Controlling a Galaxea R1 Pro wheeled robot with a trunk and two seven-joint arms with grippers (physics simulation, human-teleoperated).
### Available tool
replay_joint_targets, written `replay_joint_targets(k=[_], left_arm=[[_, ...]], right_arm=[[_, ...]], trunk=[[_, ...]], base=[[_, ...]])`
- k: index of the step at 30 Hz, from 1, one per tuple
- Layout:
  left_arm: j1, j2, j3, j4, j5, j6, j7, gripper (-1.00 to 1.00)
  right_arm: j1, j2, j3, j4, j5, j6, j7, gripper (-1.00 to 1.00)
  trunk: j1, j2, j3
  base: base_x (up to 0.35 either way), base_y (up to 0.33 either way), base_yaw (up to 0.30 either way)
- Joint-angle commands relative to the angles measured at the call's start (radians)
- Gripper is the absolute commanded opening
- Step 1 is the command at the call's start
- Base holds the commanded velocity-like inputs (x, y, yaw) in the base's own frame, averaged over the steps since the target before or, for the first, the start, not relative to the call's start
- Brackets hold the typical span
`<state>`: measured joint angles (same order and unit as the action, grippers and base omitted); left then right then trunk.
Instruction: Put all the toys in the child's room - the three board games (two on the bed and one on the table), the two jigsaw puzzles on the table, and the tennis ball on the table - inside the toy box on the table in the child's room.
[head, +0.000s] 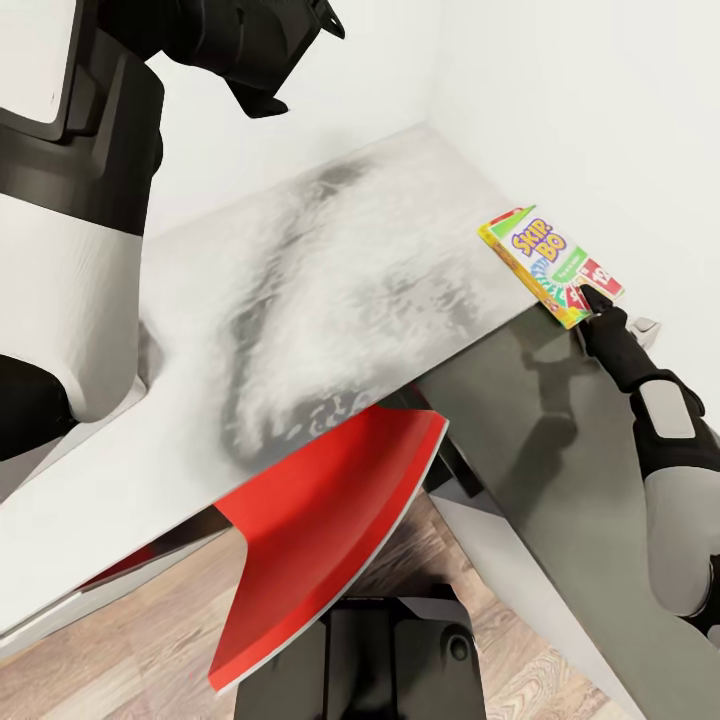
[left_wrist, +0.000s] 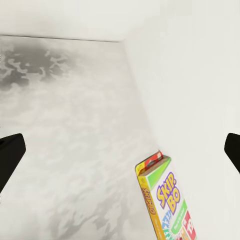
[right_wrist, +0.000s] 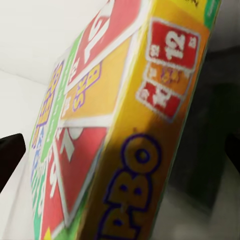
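A board game (head: 548, 262), a yellow-edged box with a bright cartoon lid, lies on the table's light grey wing (head: 330, 300) close against the white wall. My right gripper (head: 597, 303) has reached the box's near corner. In the right wrist view its fingers stand wide apart at the frame edges, open, with the board game (right_wrist: 115, 125) filling the space between them. My left gripper (left_wrist: 120, 150) hangs open high above the table and looks down on the same board game (left_wrist: 170, 200). The toy box, bed, puzzles and ball are out of view.
The table's dark grey wing (head: 560, 480) runs under my right arm along the wall. A red chair (head: 320, 530) is tucked under the light wing, above the wood-plank floor (head: 150, 650). My raised left arm (head: 90, 200) fills the left side.
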<state>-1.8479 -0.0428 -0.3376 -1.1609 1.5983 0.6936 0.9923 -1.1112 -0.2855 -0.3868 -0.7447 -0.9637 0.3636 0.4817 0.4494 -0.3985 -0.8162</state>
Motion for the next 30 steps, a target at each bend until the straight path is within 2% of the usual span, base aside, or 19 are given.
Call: replay_joint_targets(k=[1,9,10,30], left_arm=[[-0.001,0.0,0.0,0.0,0.006,0.001,0.008,1.0],[-0.001,0.0,0.0,-0.001,0.006,0.001,0.008,1.0],[-0.001,0.0,0.0,-0.001,0.006,0.001,0.008,1.0],[0.01,0.0,0.0,-0.002,0.006,0.001,0.008,1.0]], right_arm=[[-0.001,0.0,-0.003,0.001,-0.008,0.008,0.001,1.0],[0.0,0.003,-0.003,0.003,-0.008,0.004,0.001,1.0],[0.0,0.003,-0.003,0.003,-0.007,0.003,0.002,-1.0],[0.005,0.001,-0.002,-0.013,-0.018,0.003,0.005,-1.0]], trunk=[[0.001,-0.002,-0.001],[0.001,-0.002,-0.001],[0.001,-0.002,-0.001],[0.001,-0.002,-0.001]], base=[[0.0,0.0,0.026],[0.0,0.0,0.016],[0.0,0.0,0.007],[0.0,0.0,0.001]])
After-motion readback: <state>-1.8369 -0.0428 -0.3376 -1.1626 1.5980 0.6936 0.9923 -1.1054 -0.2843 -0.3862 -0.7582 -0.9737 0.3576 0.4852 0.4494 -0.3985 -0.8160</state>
